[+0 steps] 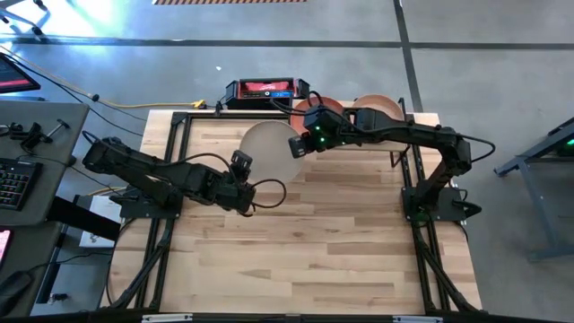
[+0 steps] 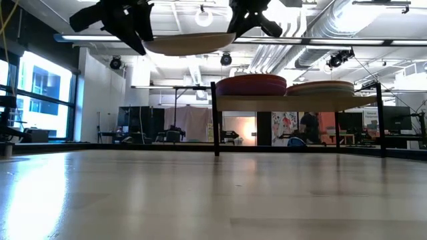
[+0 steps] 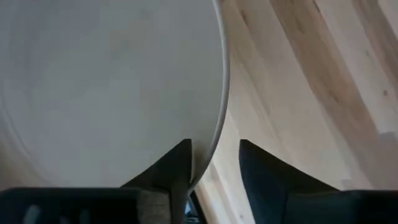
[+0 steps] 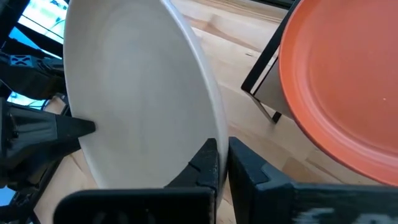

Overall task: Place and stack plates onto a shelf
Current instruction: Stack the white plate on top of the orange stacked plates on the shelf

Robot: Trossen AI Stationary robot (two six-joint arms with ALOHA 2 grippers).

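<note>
A cream plate (image 1: 269, 144) hangs in the air between my two grippers, well above the table in the low view (image 2: 190, 44). My right gripper (image 4: 223, 165) is shut on its rim at the side facing the shelf. My left gripper (image 3: 214, 165) is open at the opposite rim, one finger over the plate's face and the other standing clear of the edge. The shelf (image 2: 293, 100) stands at the table's far edge. It carries a stack topped by a rust orange plate (image 4: 342, 81) and a second stack topped by a tan plate (image 1: 381, 106). My right gripper pinches the cream plate's rim (image 4: 211, 134) between its two fingers (image 4: 202, 165), one on each face. It comes at the plate steeply from above, from the table's right. The plate is lifted clear of the table and lies roughly level.
A red and black box (image 1: 266, 91) sits beyond the table's far edge, left of the shelf. Black frame rails (image 1: 170, 179) run along the table's left and right sides. Bare tabletop (image 1: 305, 251) spreads across the middle and near part of the table.
</note>
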